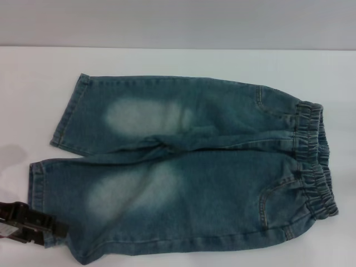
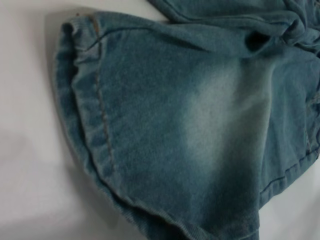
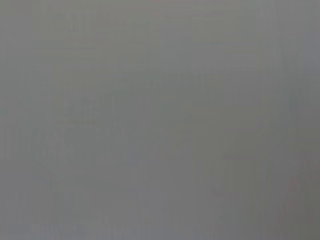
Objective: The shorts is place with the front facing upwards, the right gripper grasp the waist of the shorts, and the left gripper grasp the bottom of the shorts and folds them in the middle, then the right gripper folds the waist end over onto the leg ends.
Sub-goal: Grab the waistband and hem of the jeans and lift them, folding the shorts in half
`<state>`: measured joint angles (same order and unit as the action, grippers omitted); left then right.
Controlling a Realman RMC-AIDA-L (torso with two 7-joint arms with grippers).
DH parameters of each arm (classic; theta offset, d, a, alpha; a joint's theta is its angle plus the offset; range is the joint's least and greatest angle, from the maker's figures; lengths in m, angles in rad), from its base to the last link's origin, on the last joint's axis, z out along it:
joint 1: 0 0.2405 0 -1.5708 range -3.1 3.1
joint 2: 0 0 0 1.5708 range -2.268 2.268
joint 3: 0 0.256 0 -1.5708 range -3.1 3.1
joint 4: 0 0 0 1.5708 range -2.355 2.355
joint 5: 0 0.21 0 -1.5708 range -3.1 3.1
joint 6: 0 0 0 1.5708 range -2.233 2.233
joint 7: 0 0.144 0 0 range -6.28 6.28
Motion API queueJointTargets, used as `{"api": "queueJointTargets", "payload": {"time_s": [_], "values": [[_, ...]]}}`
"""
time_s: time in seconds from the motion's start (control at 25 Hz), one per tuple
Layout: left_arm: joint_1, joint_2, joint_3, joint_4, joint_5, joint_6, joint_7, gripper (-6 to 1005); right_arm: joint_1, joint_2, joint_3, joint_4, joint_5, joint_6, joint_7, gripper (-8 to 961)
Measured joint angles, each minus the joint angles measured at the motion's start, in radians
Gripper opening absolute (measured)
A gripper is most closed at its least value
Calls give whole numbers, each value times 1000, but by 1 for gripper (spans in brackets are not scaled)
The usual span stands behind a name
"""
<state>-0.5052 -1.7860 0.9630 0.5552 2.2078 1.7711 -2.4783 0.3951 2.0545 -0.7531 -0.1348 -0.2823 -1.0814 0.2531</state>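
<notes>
The shorts [image 1: 194, 167] lie flat on the white table, front up, with both legs side by side. The waist [image 1: 314, 161], a ruffled elastic band, is at the right end. The leg ends [image 1: 67, 114] point left. My left gripper [image 1: 47, 229] is at the lower left, at the hem corner of the near leg [image 1: 38, 181]. The left wrist view looks closely at that leg's stitched hem [image 2: 97, 115] and pale thigh patch [image 2: 220, 120]. The right gripper is out of view, and the right wrist view shows only plain grey.
The white table [image 1: 33, 83] reaches past the shorts on the left and behind them. A grey wall [image 1: 178, 22] rises behind its far edge.
</notes>
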Motion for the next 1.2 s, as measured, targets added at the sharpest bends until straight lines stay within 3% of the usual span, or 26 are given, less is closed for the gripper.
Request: {"api": "queueJointTargets", "payload": {"time_s": [0.64, 0.88, 0.96, 1.2], "values": [[9, -3, 9, 25, 8, -14, 58, 707, -5, 4, 9, -4, 7, -3, 7, 788], [0, -13, 3, 39, 76, -21, 75, 535, -4, 4, 14, -4, 8, -1, 8, 789], [-5, -20, 3, 40, 96, -22, 75, 297, -3, 4, 20, -4, 8, -1, 8, 789], [-9, -25, 2, 46, 108, -24, 67, 75, 0, 0, 23, -1, 8, 1, 8, 789]]}}
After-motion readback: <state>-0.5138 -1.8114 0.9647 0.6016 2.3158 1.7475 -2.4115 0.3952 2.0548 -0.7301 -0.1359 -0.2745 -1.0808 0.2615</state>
